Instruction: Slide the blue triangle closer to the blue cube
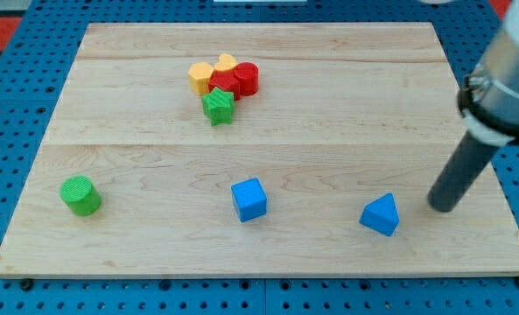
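Blue triangle (pixel 380 214): near the desk's (pixel 329 79) bottom edge, toward its right corner, well apart from the blue cube (pixel 249 199). Our tip (pixel 445 206), a bare rod grasping nothing, stands just right of the triangle. We judge the push not yet done.

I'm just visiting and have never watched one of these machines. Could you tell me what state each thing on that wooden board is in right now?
Blue triangle: resting flat, untouched, view's lower right.
Blue cube: resting alone, apart from the triangle.
My tip: on the board, just right of the triangle, not touching.
Green cylinder: upright, alone, view's left.
Green star: against the cluster.
Red blocks: bunched together.
Yellow blocks: bunched beside the red.
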You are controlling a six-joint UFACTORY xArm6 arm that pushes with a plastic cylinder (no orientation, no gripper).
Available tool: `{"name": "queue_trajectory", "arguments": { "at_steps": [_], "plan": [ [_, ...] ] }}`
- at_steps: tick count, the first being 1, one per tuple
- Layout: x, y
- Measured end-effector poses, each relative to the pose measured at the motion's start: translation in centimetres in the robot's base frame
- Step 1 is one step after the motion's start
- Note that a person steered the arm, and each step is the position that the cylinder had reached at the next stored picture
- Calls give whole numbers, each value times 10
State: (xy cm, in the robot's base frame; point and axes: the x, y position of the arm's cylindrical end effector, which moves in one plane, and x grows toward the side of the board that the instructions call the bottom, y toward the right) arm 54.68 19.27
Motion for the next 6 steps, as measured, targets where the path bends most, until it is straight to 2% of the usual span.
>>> {"name": "queue_trajectory", "arguments": {
  "at_steps": [1,3,4,5,6],
  "plan": [
    [4,-48],
    [30,-53],
    [5,-119],
    [-16,-149],
    [-9,-181]
  ]
}}
